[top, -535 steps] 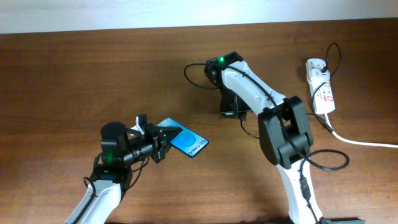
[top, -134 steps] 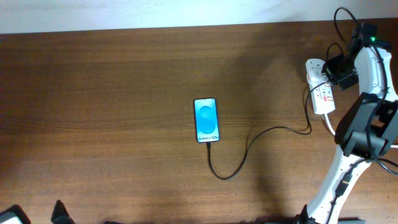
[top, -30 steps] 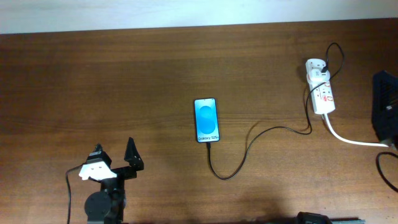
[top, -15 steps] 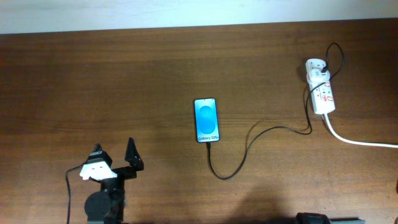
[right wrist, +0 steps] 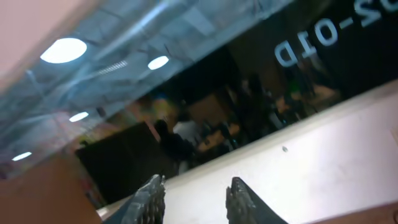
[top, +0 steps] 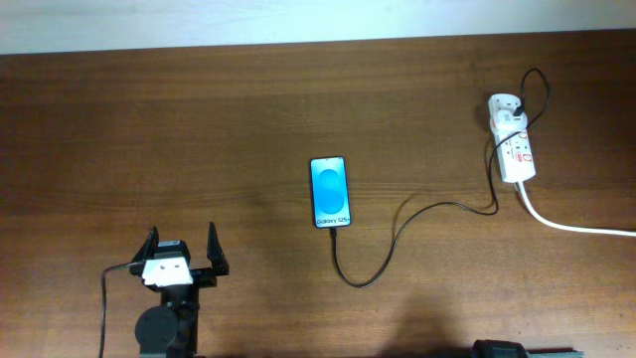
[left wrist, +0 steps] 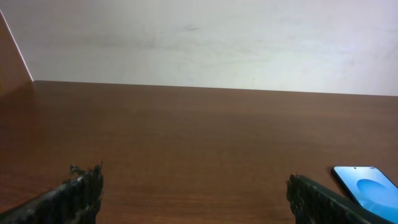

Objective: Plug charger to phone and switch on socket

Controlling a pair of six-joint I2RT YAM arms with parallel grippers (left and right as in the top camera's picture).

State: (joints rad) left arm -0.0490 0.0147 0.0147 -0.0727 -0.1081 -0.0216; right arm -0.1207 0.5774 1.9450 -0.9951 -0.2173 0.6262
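The phone (top: 330, 192) lies flat mid-table with its blue screen lit; its corner also shows low right in the left wrist view (left wrist: 367, 185). The charger (top: 397, 231), a thin black cable, runs from the phone's near end in a loop across to the socket (top: 513, 149), a white strip at the far right. My left gripper (top: 181, 257) stands open near the front left, well short of the phone; its fingers (left wrist: 84, 186) are wide apart with bare wood between them. My right gripper (right wrist: 196, 182) points up at a wall and dark window, open and empty. It is outside the overhead view.
A thick white cable (top: 576, 227) leaves the socket toward the right edge. A pale wall (left wrist: 205, 40) borders the table's far side. Brown wood (top: 199, 129) stretches between the left gripper and the phone.
The right arm has left the overhead view at the right edge. The left gripper has turned a lot and now faces straight up the table. Phone, cable and socket have not moved.
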